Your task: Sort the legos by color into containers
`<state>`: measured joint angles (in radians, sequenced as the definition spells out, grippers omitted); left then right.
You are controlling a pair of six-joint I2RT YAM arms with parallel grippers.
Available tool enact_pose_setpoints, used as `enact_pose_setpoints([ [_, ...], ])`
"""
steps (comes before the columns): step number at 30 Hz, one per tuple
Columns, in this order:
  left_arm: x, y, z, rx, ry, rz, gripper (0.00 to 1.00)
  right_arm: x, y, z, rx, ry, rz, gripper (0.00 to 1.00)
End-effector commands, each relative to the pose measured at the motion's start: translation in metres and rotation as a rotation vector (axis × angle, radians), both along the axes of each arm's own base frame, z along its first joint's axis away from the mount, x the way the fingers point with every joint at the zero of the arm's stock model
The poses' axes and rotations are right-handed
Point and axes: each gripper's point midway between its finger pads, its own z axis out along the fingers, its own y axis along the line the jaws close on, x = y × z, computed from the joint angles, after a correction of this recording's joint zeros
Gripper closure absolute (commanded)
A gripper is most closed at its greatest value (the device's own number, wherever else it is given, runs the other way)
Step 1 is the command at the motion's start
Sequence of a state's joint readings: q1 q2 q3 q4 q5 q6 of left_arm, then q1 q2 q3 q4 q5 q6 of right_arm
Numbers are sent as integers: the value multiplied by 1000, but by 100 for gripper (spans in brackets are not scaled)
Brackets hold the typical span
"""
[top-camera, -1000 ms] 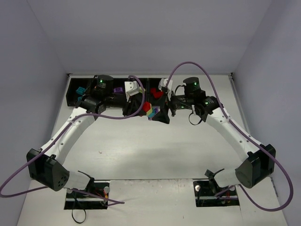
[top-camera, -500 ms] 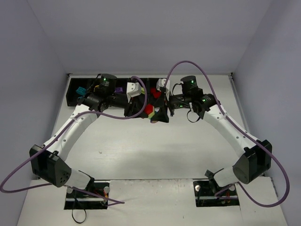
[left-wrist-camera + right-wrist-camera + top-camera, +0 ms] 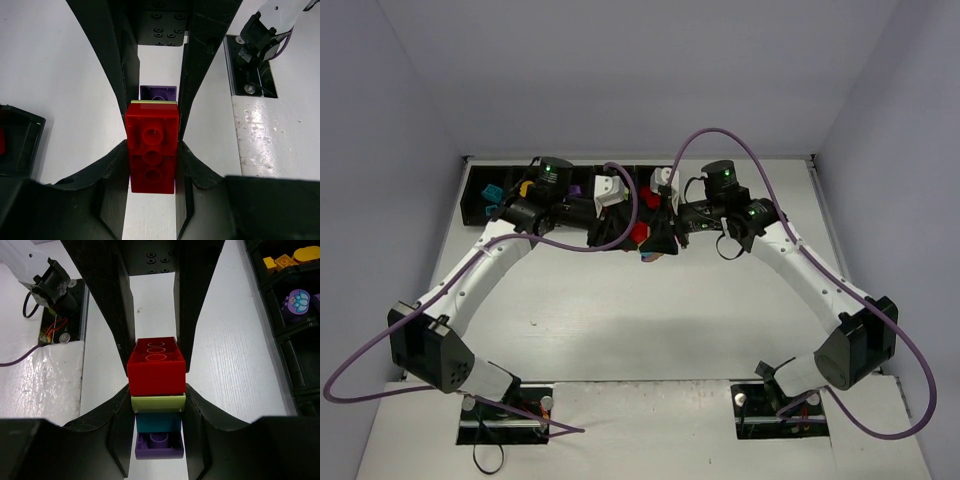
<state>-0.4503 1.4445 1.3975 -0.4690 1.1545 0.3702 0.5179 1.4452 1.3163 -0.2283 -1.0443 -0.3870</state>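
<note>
Right wrist, four stacked legos (image 3: 156, 400), two fingers (image 3: 107, 315)

Your left arm (image 3: 470, 275) and right arm (image 3: 810, 275) wear white link shells dotted with small dark holes, with bulky black housings (image 3: 425, 350) at the shoulders and near the wrists. Green lights (image 3: 546, 166) glow on the wrist-end housings. A purple cable (image 3: 720, 135) loops along each arm. Your fingers (image 3: 100, 50) are matt black, tapering blades beneath a black plate set with small screws (image 3: 159, 31)
</note>
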Motion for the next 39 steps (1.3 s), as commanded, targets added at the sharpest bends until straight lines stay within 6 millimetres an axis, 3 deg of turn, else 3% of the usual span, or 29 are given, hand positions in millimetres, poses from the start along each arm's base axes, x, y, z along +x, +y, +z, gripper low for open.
enact_pose_setpoints([
  [1, -2, -5, 38, -86, -135, -40, 100, 3, -1, 8, 20, -36, -20, 100],
  [15, 15, 14, 31, -85, -168, -15, 100, 7, -38, -43, -64, 112, -184, 100],
  [18, 41, 10, 28, -87, -120, 66, 100, 16, -46, -46, -88, 108, -256, 100],
  [19, 60, 7, 18, -67, -93, 127, 100, 19, -49, -45, -91, 100, -278, 100],
  [20, 76, 2, 28, -97, -67, 188, 100, 27, -55, -47, -108, 98, -331, 100],
  [21, 100, 3, 24, -80, -52, 298, 100, 29, -58, -47, -113, 95, -352, 100],
  [22, 121, -1, 9, -62, -7, 357, 100, 32, -62, -45, -111, 84, -377, 100],
  [23, 137, -3, 20, -79, 0, 415, 100, 38, -67, -46, -105, 99, -423, 100],
  [25, 175, -11, 11, -63, 15, 529, 100, 42, -71, -48, -97, 113, -463, 100],
  [27, 194, -17, 6, -52, 5, 575, 100, 44, -72, -49, -92, 124, -491, 100],
  [28, 211, -20, -12, -26, 18, 614, 100, 44, -72, -47, -84, 127, -494, 100],
  [29, 219, -23, -14, -29, 24, 631, 99, 44, -71, -45, -73, 129, -497, 100],
  [30, 228, -28, -5, -48, 7, 634, 95, 43, -71, -48, -74, 138, -497, 100],
  [31, 239, -32, -27, -21, 37, 638, 92, 42, -71, -46, -69, 137, -496, 100],
  [32, 244, -34, -35, 4, 45, 646, 90, 42, -70, -45, -63, 136, -494, 100],
  [33, 252, -38, -25, -4, 20, 646, 87, 42, -70, -45, -61, 136, -493, 100],
  [34, 260, -43, -47, 34, 29, 640, 86, 41, -70, -46, -63, 142, -493, 100],
  [39, 283, -54, -70, 58, 39, 675, 74, 41, -68, -49, -61, 163, -491, 100],
])
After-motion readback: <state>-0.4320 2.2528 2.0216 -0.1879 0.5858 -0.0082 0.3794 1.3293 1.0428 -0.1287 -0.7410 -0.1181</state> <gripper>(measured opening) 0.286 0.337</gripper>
